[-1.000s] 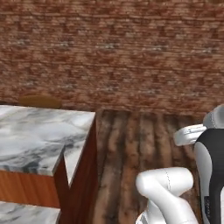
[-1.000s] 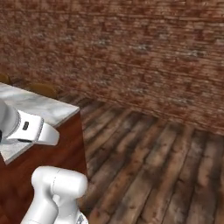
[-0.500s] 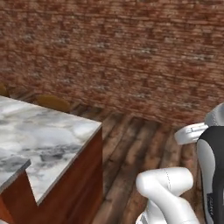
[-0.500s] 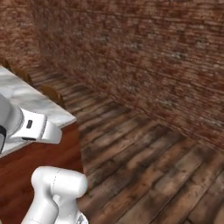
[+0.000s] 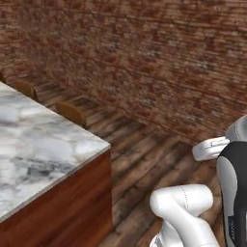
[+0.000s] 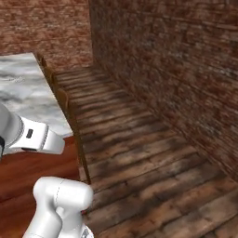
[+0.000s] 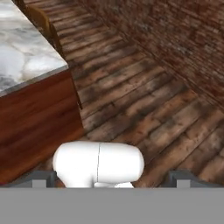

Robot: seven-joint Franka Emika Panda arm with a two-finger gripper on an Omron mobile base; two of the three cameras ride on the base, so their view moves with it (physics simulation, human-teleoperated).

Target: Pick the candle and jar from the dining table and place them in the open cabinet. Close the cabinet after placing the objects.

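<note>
Your gripper [image 7: 111, 178] has its jaws spread wide, fingertips [image 7: 43, 177] far apart at the bottom of the hand view, with nothing held or touched. The tabletop [image 5: 34, 144] lies to the left, marble over reddish wood sides, stools [image 5: 71, 114] along its far edge, brick wall [image 6: 176, 65] to the right
</note>
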